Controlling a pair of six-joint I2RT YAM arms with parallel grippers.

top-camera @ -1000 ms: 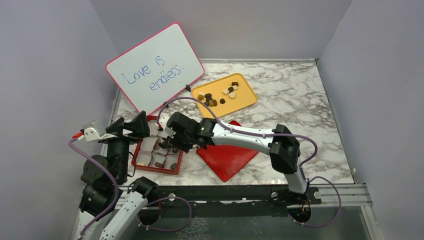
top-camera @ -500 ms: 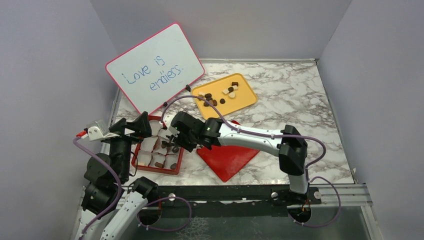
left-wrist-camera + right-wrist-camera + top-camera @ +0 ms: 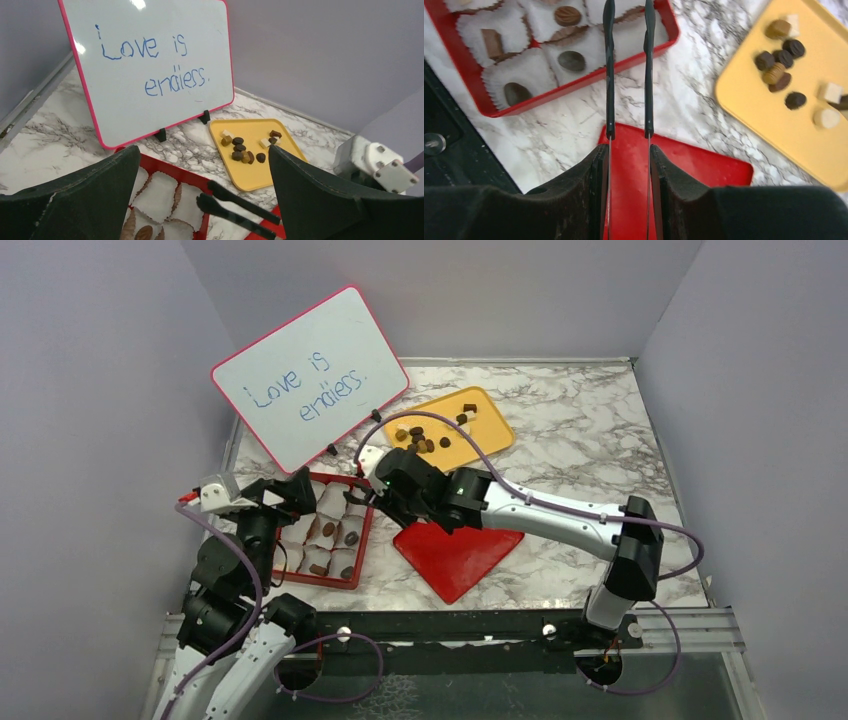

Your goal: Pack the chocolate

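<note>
— "Four chocolate (image 3: 571,60) pieces, maybe five, lie in the red box's (image 3: 549,91) cups (image 3: 511,75), just ahead of the gaping, empty left fingers (image 3: 90,195)."
— "And the rest?"
— "Roughly ten wait on the yellow tray (image 3: 744,115), right of the right fingers (image 3: 674,190) clamping bare tweezers (image 3: 609,75)."

This is a robotics lab test cell; plain grey panels (image 3: 100,440) wall in the work surface on three sides; the marble-patterned table (image 3: 600,460) carries the left arm (image 3: 235,560) and the right arm (image 3: 550,518), both mounted along a dark metal rail (image 3: 450,625) at its near edge; purple cables (image 3: 430,415) loop loose over the arms; the objects laid out look like staged props: a pink-rimmed whiteboard (image 3: 310,375) lettered "Love is endless.", a yellow tray (image 3: 492,438) of chocolate (image 3: 420,443), and a red box (image 3: 312,581) lined with white paper cups (image 3: 330,505).
</note>
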